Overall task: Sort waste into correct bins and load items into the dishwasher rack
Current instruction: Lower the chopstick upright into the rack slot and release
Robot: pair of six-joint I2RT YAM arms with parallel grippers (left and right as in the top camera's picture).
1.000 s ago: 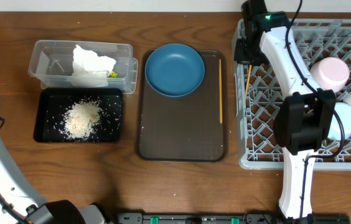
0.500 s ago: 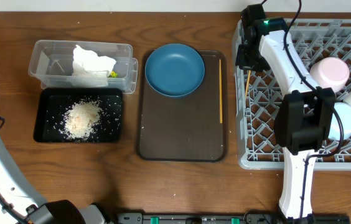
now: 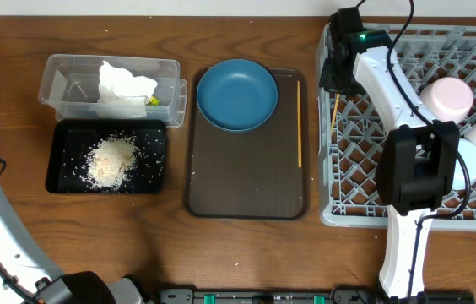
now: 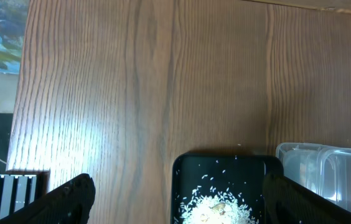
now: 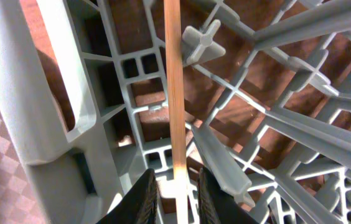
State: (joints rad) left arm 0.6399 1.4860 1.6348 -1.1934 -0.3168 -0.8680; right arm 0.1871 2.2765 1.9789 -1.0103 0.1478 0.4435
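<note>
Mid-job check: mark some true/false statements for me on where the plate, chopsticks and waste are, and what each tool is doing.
1. The blue plate is in the rack. False: it lies on the brown tray.
2. One chopstick lies on the brown tray, right of the plate. True.
3. A second chopstick runs between the right tool's fingers, over the rack. True.
4. The tissue is in the black tray. False: it is in the clear tub; the black tray holds rice.
5. The left tool is open and empty. True.

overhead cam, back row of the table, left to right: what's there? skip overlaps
clear plastic tub → blue plate → first chopstick, on the brown tray → second chopstick, in the dishwasher rack → pale pink cup
</note>
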